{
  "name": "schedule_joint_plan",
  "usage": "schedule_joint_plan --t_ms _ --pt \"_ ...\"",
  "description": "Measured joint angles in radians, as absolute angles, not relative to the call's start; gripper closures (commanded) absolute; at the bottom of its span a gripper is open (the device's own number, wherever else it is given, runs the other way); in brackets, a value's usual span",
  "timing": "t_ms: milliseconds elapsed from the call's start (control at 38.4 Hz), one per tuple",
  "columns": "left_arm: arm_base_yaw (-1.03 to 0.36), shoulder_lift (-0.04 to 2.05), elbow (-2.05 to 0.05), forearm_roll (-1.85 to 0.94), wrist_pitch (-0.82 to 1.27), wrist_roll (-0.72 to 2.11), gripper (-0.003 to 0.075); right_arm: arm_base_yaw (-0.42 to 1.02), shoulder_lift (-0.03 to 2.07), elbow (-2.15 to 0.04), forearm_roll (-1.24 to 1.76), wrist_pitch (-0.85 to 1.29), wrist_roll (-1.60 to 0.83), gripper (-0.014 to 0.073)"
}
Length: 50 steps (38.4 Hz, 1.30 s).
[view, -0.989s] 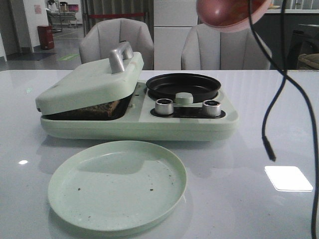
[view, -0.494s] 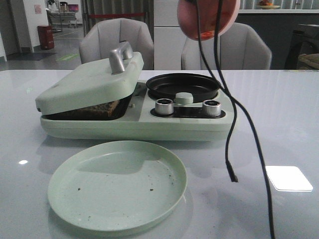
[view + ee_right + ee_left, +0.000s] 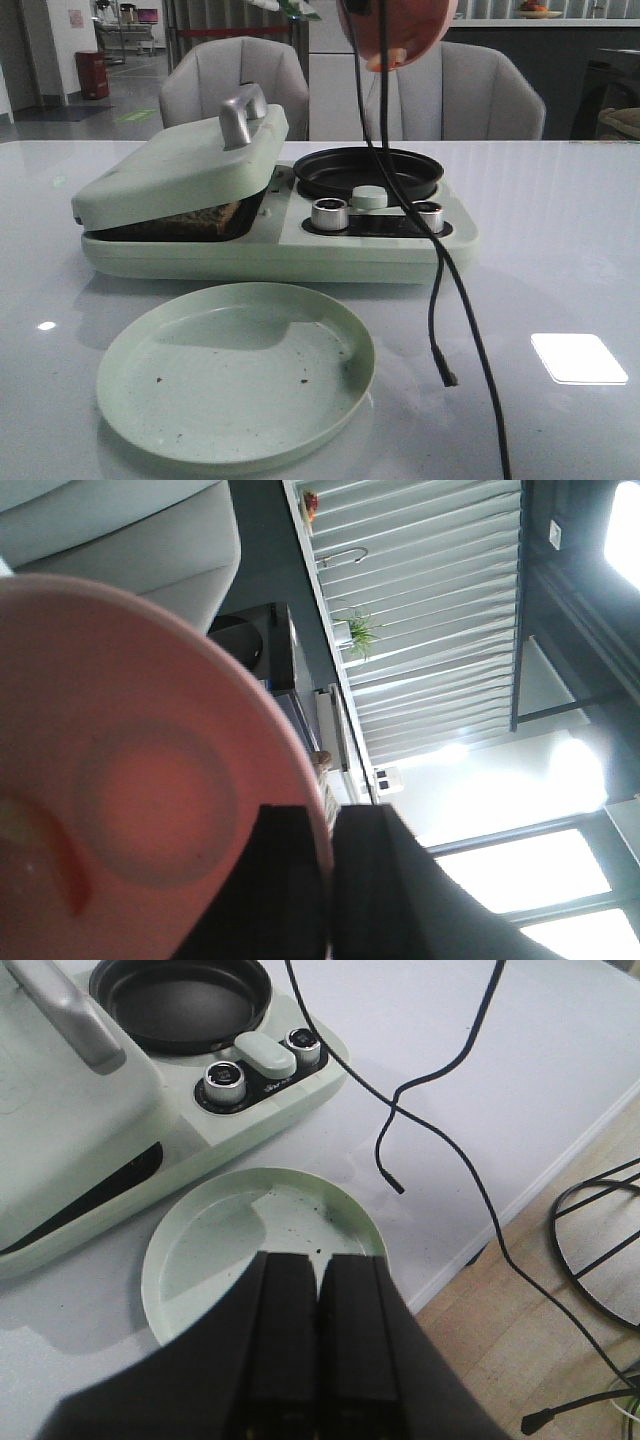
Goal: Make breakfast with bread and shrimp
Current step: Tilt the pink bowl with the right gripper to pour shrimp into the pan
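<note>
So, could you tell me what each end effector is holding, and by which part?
The right end effector pinches the pink bowl by its rim. The left end effector is slightly open, with nothing to be seen between its fingers.

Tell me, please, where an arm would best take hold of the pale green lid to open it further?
By the silver handle on top of the lid. It stands up as a raised bar with a gap beneath, so a tool could probably close across it from above. The lid is already tilted, resting on the bread, its edges broad and smooth.
</note>
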<state>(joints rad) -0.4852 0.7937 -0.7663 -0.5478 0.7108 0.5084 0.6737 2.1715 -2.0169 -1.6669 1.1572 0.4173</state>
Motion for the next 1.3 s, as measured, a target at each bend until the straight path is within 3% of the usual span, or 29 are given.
schedule_joint_plan --t_ms 911,1301 --pt "-0.485 0.794 -0.766 -0.548 0.711 0.508 0.0619 0.674 2.171 -2.017 -1.691 1.187 0.42 0.0573" --pt "-0.485 0.794 -0.766 -0.548 0.711 0.508 0.0619 0.672 2.171 -2.017 -1.446 1.19 0.424 0.0574"
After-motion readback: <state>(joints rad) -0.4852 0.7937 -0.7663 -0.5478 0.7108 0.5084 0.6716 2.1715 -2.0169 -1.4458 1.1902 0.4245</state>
